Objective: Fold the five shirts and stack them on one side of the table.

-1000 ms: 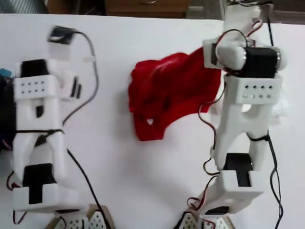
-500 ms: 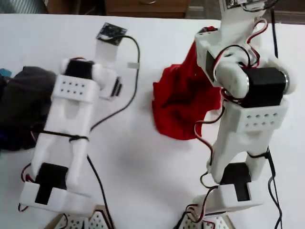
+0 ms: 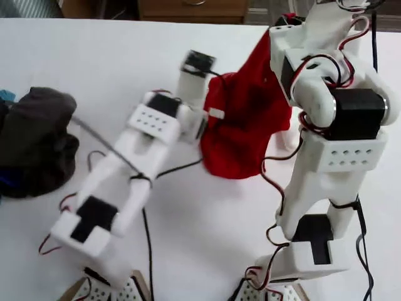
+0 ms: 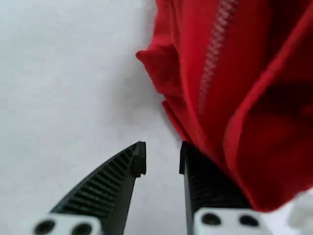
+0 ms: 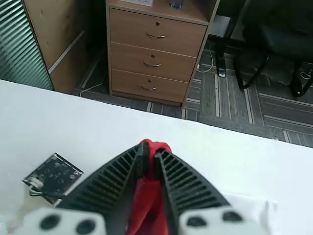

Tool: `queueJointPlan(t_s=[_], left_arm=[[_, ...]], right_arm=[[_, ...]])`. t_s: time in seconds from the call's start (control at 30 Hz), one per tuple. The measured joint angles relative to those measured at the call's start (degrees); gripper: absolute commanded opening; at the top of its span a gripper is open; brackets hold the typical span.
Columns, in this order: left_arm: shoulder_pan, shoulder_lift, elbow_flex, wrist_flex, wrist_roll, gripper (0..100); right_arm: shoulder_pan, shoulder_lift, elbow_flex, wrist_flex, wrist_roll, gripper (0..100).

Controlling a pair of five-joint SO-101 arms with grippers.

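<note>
Okay, the red shirt (image 3: 241,128) is crumpled. It hangs in folds from its far end, with the lower part bunched on the table (image 3: 188,232) between my two arms, right of centre. There's bare table near of it and to the far left. A dark clothes pile (image 3: 34,141) sits at the left edge, well apart. My right claw (image 5: 150,152) is pressed together on a bunch of red fabric. My left claw (image 4: 161,157) is spread a little with nothing between, one finger (image 4: 205,186) against the shirt's left edge.
</note>
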Motion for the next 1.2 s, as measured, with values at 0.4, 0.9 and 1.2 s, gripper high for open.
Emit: queueJointPlan(t_s=[0.4, 0.9, 1.2], left_arm=[[1.7, 5.0, -10.5, 8.6, 17.1, 26], [1.7, 5.0, -32.9, 27.4, 31.6, 27], [3.1, 10.5, -28.9, 21.8, 32.0, 25]], right_arm=[[0.1, 0.0, 0.0, 0.0, 0.0, 1.9], [0.4, 0.0, 0.0, 0.0, 0.0, 1.9], [0.4, 0.0, 0.0, 0.0, 0.0, 1.9]])
